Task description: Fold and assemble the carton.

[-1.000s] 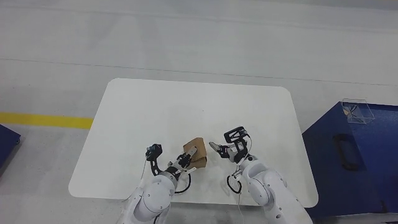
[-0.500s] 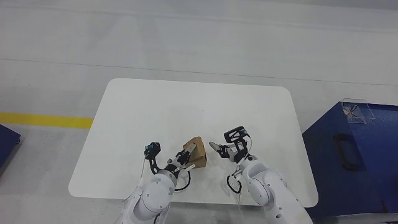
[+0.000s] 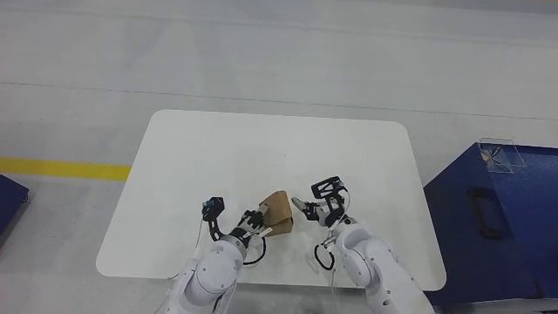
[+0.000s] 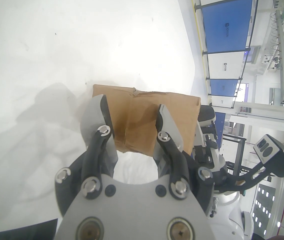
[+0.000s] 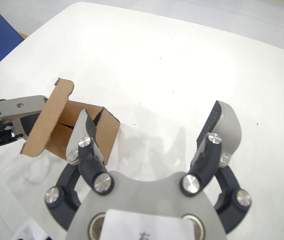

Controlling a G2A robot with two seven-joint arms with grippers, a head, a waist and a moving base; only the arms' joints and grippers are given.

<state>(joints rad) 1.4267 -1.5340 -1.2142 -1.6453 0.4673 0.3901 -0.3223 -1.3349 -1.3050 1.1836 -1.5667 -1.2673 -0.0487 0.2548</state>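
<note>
Counter (image 3: 261,148): white, with rounded corners, carrying the carton.
Carton (image 3: 278,208): brown, partly folded, one flap raised, near the counter's 6 o'clock edge.
Left pincer (image 4: 132,103): at the carton's 8 o'clock, fingers apart over a panel.
Right pincer (image 5: 151,108): at the carton's 3 o'clock, spread wide, gripping nothing.

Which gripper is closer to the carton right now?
Left. The left gripper is up against the carton, jaws apart over one panel. The right gripper sits beside the carton's other side, jaws open.
</note>
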